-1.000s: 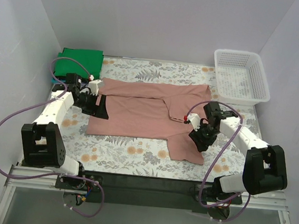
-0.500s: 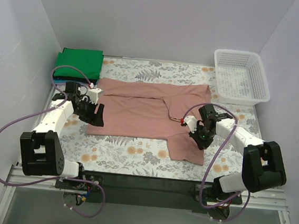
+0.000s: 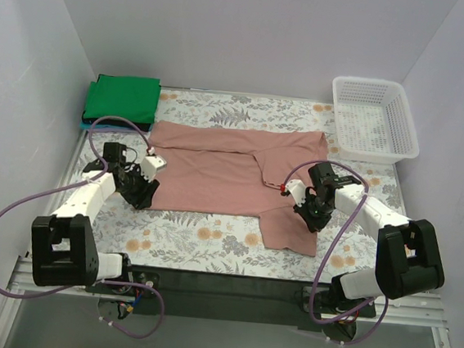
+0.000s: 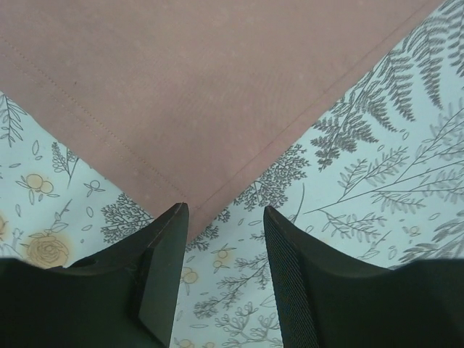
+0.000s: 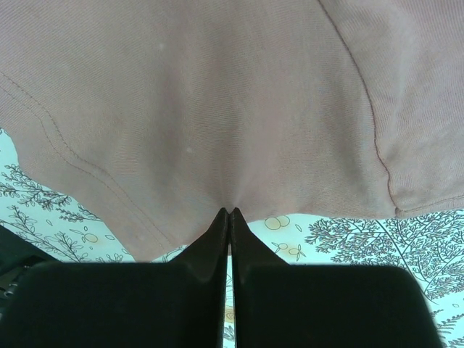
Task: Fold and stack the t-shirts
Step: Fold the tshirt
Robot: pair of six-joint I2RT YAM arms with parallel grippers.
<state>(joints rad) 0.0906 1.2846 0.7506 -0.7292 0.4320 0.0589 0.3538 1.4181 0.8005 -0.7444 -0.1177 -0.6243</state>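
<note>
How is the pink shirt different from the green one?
The pink shirt lies spread out wide in the middle; the green shirt is folded into a neat rectangle in the far left corner. The pink shirt covers far more room than the green shirt. Both are plain cloth.

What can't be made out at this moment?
- Top view: what lies under the green t-shirt; it covers all but thin edges.
- Right wrist: how many layers of the pink t-shirt the right claw pinches; its shut fingers hide the fold.
- Left wrist: whether the open left claw touches the tablecloth; its fingers hide the contact.
</note>
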